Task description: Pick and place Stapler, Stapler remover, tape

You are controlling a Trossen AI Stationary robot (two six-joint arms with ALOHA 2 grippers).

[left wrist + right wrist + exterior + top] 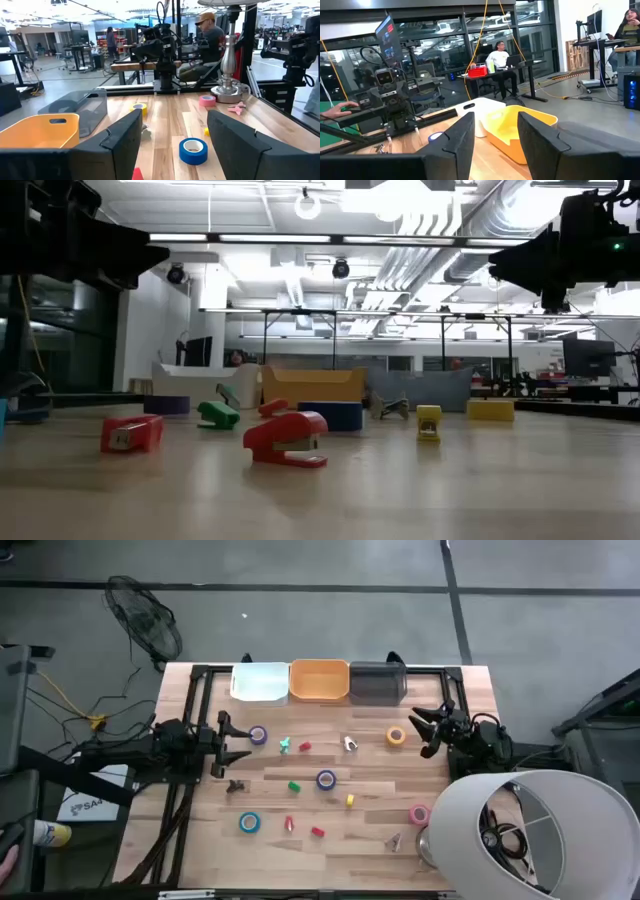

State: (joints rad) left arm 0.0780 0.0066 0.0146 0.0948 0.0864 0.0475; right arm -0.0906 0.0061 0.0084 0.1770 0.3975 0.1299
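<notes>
Five tape rolls lie flat on the table: purple, yellow, blue, light blue and pink. Small staplers sit among them, such as green, red and yellow. The stapler removers are teal, silver, black and pink. My left gripper hangs open above the table's left side, near the purple roll. My right gripper hangs open at the right side, beside the yellow roll. The left wrist view shows the blue roll ahead of the open fingers.
Three bins line the far edge: pale blue, orange and grey. A lamp with a wide white shade stands on its metal base at the near right corner. People sit in the room beyond the table.
</notes>
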